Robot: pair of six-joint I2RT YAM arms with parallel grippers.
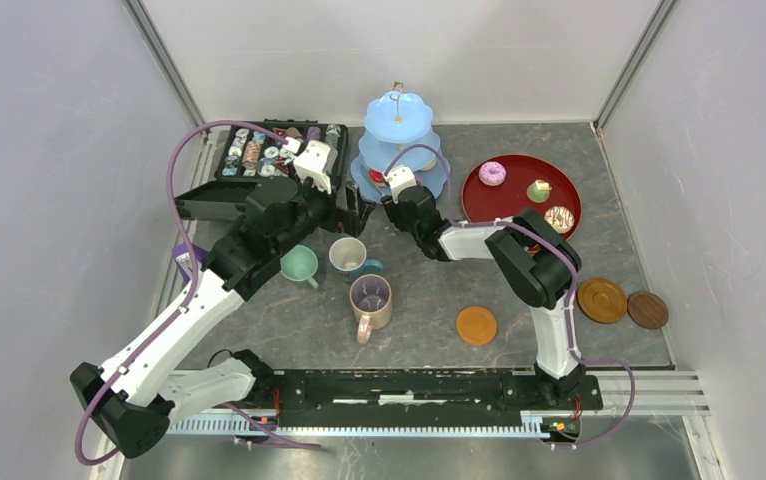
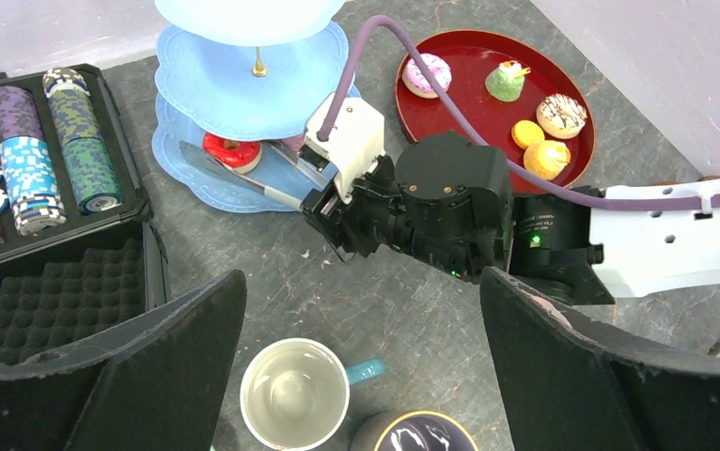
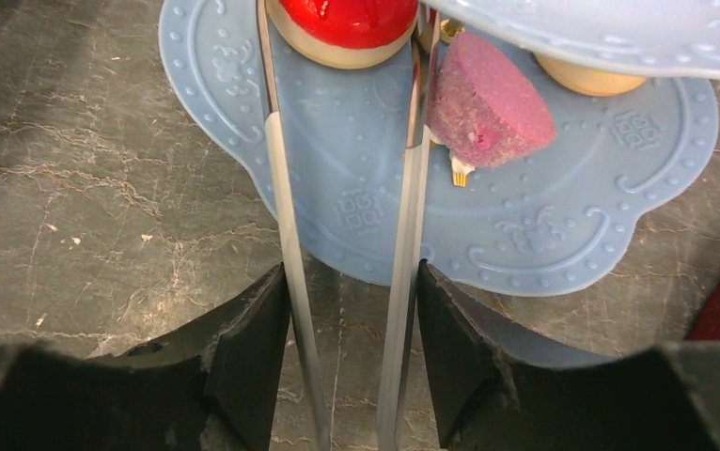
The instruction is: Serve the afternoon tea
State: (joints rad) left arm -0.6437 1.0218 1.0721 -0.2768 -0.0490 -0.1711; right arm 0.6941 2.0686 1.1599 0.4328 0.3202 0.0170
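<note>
on the left sits a black case (image 1: 259, 150) of chips, which is not part of the tea. the left gripper (image 2: 361, 282) hangs over the table with its fingers wide apart and nothing in them. close by stand three mugs in a bunch: a green mug (image 1: 298, 264), a white mug (image 1: 346, 254) and a tall pink mug (image 1: 370, 298). none of them is on a coaster. in the middle is the blue stand (image 1: 411, 120). the right gripper (image 3: 352, 282) reaches to its bottom plate, and its fingers are pressed on the metal tongs (image 3: 403, 235), one finger on each arm. the tongs' tips sit one on each side of a red pastry (image 3: 347, 19) on that plate; i cannot tell if they squeeze it. a pink pastry (image 3: 488, 113) lies just beside it. to the right, the red tray (image 1: 509, 200) holds five more pastries. three round coasters (image 1: 476, 325) lie bare near the front. so i think the job is only partly done: more pastries must go on the stand, and the mugs need their coasters.
</note>
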